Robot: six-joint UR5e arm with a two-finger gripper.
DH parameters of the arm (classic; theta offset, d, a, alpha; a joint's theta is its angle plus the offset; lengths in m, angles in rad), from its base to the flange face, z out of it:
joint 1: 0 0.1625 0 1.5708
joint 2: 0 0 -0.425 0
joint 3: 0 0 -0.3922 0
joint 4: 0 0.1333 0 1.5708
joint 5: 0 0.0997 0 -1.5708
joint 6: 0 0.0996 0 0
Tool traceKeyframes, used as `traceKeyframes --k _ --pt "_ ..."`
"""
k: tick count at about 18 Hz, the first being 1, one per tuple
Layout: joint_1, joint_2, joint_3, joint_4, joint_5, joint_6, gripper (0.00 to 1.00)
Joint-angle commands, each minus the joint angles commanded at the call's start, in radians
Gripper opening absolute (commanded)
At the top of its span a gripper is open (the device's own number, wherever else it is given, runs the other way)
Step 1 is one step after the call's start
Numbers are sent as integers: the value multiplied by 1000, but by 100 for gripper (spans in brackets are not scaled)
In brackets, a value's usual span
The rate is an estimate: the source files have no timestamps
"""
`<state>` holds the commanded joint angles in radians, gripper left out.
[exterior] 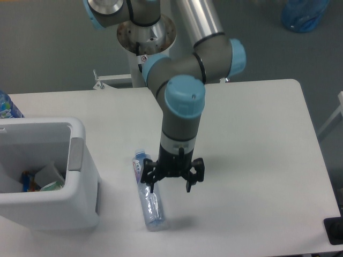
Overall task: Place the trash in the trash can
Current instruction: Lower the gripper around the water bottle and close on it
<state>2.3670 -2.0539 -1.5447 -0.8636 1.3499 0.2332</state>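
A slim clear water bottle [147,191] with a blue cap at its far end lies flat on the white table [257,134], its base toward the front edge. My gripper [170,180] hangs over the bottle's right side, pointing down, fingers spread open and nothing held between them. Its left finger [150,176] overlaps the bottle's upper middle. The white trash can [80,171] with a grey side panel stands at the left, a hand's width from the bottle. Inside it I see crumpled paper and coloured scraps. No wrinkly wad shows on the table.
Another bottle with a wide blue label [7,106] peeks in at the left edge behind the can. A blue bag [303,14] lies on the floor at the top right. The arm's base [146,32] stands behind the table.
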Motion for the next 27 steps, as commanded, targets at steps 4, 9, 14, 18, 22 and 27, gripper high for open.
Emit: traceKeyframes --k 4,9,14,18,22,27 --pt "-21 -54 14 5 3 -26 100" --pt "-49 -110 46 5 11 -67 100" --pt "-61 -141 52 17 37 -80 100" --pt "-69 -152 51 17 58 -80 100" --pt "-77 -169 51 18 84 -78 100" --pt "-80 -184 49 18 92 -80 100"
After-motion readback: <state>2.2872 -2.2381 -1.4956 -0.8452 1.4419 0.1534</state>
